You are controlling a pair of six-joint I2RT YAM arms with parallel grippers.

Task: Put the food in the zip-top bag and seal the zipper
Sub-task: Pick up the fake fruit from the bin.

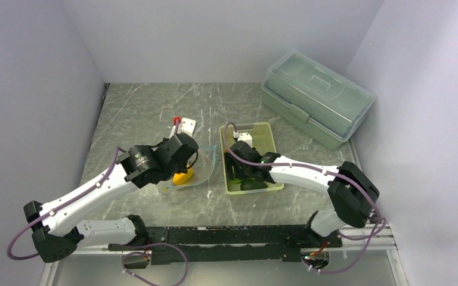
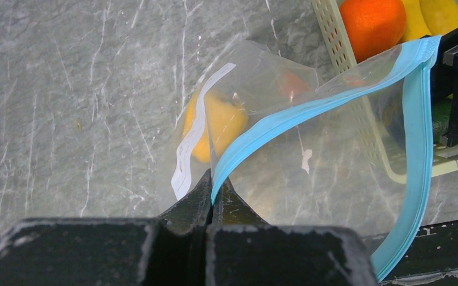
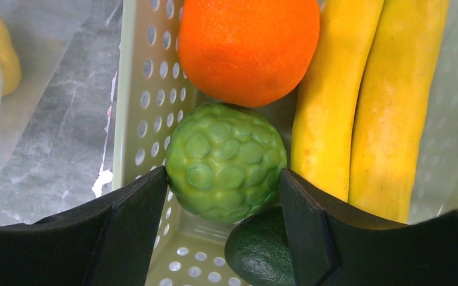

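My left gripper [image 2: 213,185] is shut on the light blue zipper [image 2: 310,110] of the clear zip-top bag [image 2: 328,173], holding its mouth up and open toward the basket. A yellow-orange pepper [image 2: 217,122] lies inside the bag. My right gripper [image 3: 223,179] is down in the pale green basket [image 3: 134,89], open, with one finger on each side of the bumpy green fruit [image 3: 226,161], close against it. The fruit rests among the orange ball [image 3: 247,47], the yellow bananas [image 3: 364,101] and the dark green avocado [image 3: 259,253].
A large translucent lidded box [image 1: 316,98] stands at the back right. A small white piece with a red tip [image 1: 182,125] is mounted on my left gripper. The basket [image 1: 262,134] sits right beside the bag [image 1: 203,164], between the two arms.
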